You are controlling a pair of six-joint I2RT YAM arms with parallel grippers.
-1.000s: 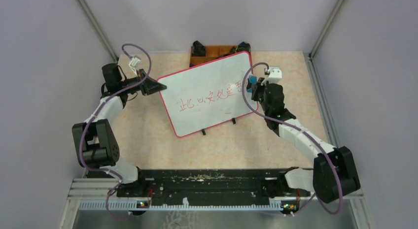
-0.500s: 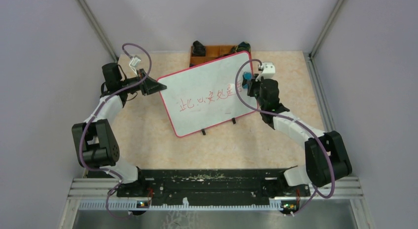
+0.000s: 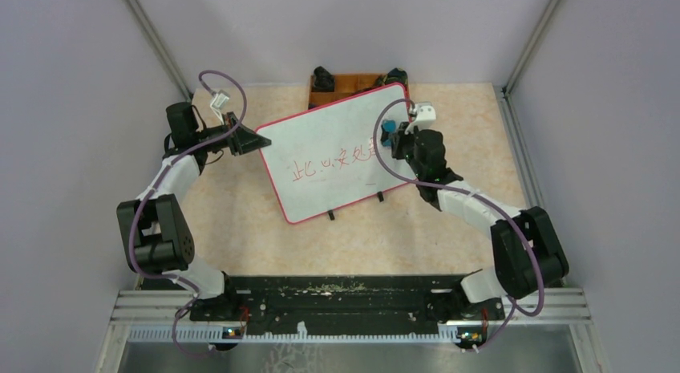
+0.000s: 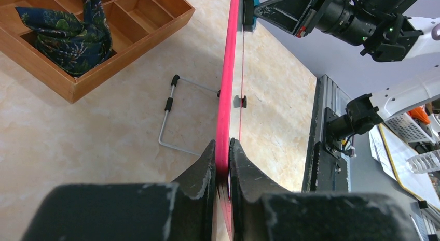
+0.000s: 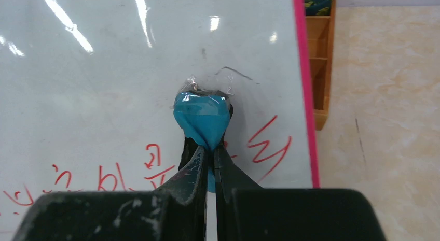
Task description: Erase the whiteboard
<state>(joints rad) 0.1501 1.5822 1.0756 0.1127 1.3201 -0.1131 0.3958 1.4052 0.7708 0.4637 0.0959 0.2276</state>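
A beige, marbled table (image 3: 240, 229) sits boxed in by pale lilac walls (image 3: 80, 68), with the two arms' bases on a black rail at the near edge. The whiteboard (image 3: 329, 148) stands propped at a tilt in the middle of the table, its red rim turned at an angle to the room and a line of red characters (image 3: 329, 160) across its lower half. Behind it, at the far edge, a wooden tray (image 3: 345, 83) is partly hidden by the board's top corner. A dark patterned cloth (image 4: 67, 33) lies in one of its compartments, and a wire stand (image 4: 174, 116) rests on the table at the board's back. The left arm reaches in low from the side, the left gripper (image 4: 222, 147) pinching the board's rim. The right arm bends over the board's right end, the right gripper (image 5: 211, 150) clamped on a blue pad (image 5: 202, 114) pressed to the white face beside the last characters.
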